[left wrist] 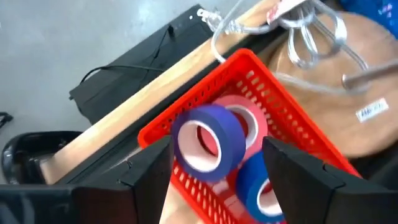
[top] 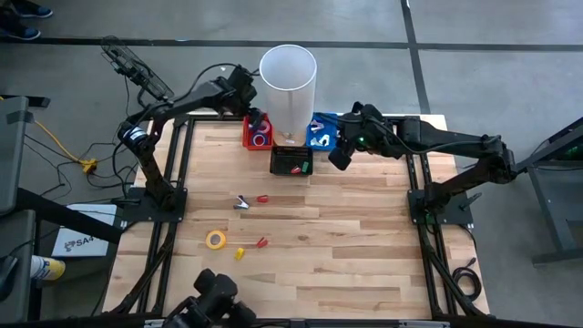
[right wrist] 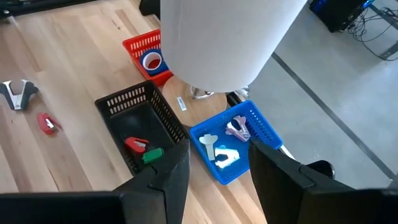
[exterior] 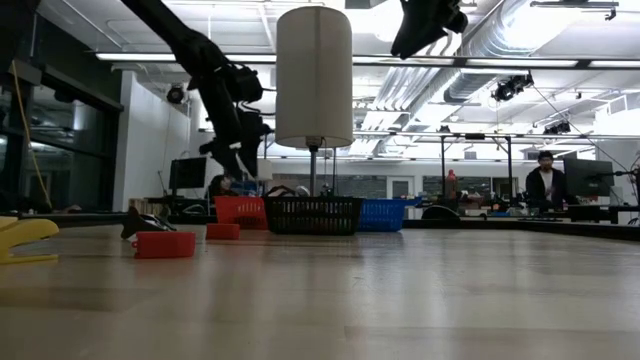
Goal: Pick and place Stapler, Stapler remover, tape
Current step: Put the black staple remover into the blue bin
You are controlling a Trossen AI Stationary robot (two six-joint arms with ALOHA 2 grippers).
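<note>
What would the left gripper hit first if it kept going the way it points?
Probably the purple tape roll between the left gripper's open fingers, lying on other rolls in the red basket; depth is unclear.

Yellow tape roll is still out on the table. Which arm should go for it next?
Probably the left. The yellow tape roll lies on the table's left half, on that arm's side. The left hand hangs open over the red basket where the tape rolls go; the right hand is open above the blue basket.
</note>
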